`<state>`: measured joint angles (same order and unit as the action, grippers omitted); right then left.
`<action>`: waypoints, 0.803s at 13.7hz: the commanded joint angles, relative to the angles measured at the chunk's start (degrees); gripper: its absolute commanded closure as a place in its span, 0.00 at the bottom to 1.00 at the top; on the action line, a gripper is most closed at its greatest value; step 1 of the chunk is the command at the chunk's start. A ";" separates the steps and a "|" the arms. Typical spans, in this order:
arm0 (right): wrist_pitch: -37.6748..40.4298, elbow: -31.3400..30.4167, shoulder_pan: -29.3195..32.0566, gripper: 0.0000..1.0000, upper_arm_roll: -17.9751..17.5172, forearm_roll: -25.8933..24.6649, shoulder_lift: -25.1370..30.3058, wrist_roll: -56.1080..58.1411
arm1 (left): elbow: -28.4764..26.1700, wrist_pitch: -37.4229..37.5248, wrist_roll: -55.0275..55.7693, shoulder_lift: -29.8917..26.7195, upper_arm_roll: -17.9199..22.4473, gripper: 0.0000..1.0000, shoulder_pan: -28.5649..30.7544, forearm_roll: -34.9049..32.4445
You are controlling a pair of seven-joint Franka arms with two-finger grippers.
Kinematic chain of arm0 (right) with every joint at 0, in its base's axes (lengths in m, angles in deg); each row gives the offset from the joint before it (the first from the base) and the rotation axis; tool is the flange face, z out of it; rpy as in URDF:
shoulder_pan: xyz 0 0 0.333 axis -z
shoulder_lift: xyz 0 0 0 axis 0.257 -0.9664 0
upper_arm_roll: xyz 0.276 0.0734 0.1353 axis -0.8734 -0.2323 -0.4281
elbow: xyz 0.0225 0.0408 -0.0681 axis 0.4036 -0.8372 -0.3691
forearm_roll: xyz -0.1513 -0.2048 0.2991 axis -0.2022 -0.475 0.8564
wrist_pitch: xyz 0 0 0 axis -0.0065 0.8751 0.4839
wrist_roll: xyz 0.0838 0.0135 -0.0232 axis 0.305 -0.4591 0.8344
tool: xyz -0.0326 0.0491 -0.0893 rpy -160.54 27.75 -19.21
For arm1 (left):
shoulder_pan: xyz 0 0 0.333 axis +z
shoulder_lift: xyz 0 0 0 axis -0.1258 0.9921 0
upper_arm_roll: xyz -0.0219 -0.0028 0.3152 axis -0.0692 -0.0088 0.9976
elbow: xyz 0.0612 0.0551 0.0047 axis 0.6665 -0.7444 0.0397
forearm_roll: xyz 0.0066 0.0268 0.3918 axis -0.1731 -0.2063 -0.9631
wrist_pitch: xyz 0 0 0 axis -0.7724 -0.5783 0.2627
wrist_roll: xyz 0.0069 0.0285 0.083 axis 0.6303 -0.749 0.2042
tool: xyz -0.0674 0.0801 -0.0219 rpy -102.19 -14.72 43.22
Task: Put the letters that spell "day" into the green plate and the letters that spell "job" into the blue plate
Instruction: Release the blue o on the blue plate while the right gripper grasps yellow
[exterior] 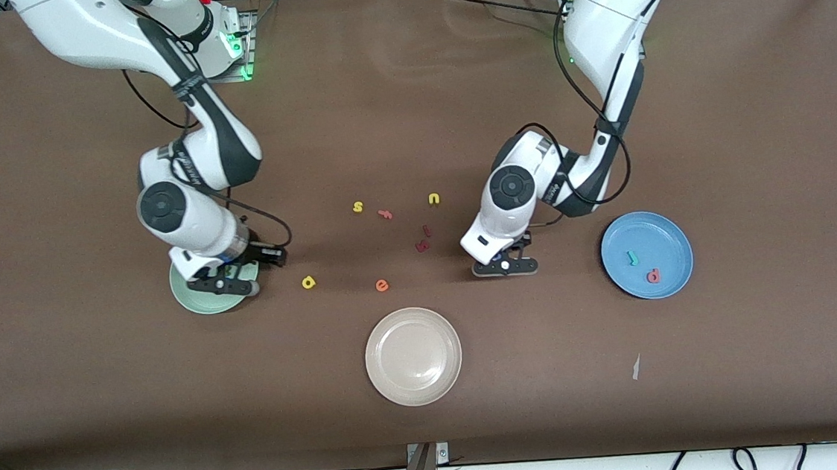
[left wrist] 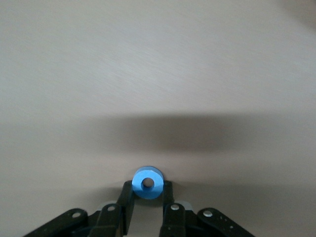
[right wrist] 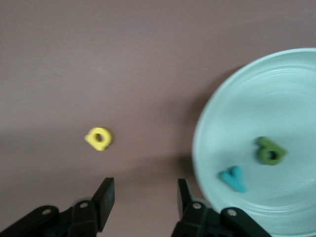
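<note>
My left gripper [exterior: 505, 266] is down at the table between the loose letters and the blue plate [exterior: 657, 235], shut on the blue ring "o" [left wrist: 148, 182]. In the blue plate lie the teal "j" [exterior: 632, 257] and the salmon-red letter [exterior: 652, 275]. At the green plate's [exterior: 183, 297] rim, my right gripper [exterior: 224, 286] stands open and empty [right wrist: 145, 190]. The teal "y" [right wrist: 233, 179] and the olive-green letter [right wrist: 270, 151] lie in the green plate [right wrist: 276, 98]. The yellow bowl-and-stem letter [exterior: 308, 282] [right wrist: 98, 138] lies on the table beside that plate.
A beige plate [exterior: 415, 385] sits nearest the front camera. An orange "e" [exterior: 381, 286], dark red letters [exterior: 423, 246], a yellow "s" [exterior: 358, 207], a yellow "u" [exterior: 433, 199] and a small red letter [exterior: 385, 214] are scattered mid-table between the arms.
</note>
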<state>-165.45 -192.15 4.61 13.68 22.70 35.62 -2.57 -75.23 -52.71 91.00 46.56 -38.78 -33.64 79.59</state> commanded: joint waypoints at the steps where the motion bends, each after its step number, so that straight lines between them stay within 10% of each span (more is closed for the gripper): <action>1: 0.14 4.75 -2.18 0.31 0.75 0.73 -4.35 -2.93 | -0.06 6.28 -10.30 -4.40 -0.38 0.91 5.13 -1.65; 11: -7.68 5.38 -8.61 0.30 5.94 1.08 -9.72 -5.13 | -9.64 7.19 -40.91 -13.65 -0.82 0.88 22.10 -1.12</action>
<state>-172.91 -188.49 -2.85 18.54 22.76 27.01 -7.18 -82.09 -43.57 54.35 34.48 -38.75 -13.98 79.37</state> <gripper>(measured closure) 0.300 0.722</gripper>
